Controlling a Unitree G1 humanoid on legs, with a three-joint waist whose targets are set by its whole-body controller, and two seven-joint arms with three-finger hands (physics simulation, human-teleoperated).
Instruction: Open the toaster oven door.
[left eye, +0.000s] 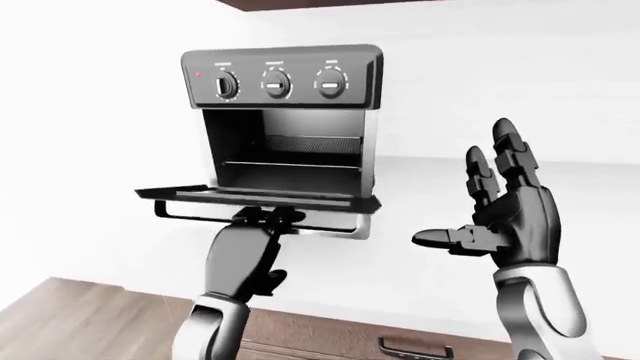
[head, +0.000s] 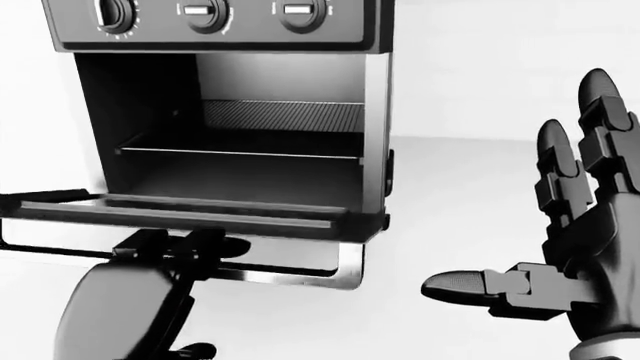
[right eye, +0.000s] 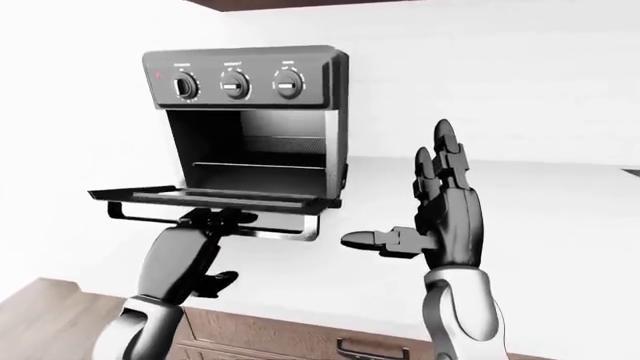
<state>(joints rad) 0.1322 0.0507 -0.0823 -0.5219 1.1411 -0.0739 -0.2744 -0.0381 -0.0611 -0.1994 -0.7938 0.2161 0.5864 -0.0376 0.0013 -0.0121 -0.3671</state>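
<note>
The left hand (head: 150, 259) is seen with its fingers hooked over the door handle (head: 250, 271) of the toaster oven door (left eye: 255, 199), which is only partly open. The handle should be released gently. The right hand (left eye: 515, 214) is held spread, grasping nothing. Beyond, the toaster oven (left eye: 285, 112) stands on the counter (left eye: 480, 285).

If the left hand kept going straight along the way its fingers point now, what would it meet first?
The left hand points up at the handle bar of the partly lowered toaster oven door and looks already on it. Whether the fingers close round the bar is unclear. Beyond lies the door's underside.
</note>
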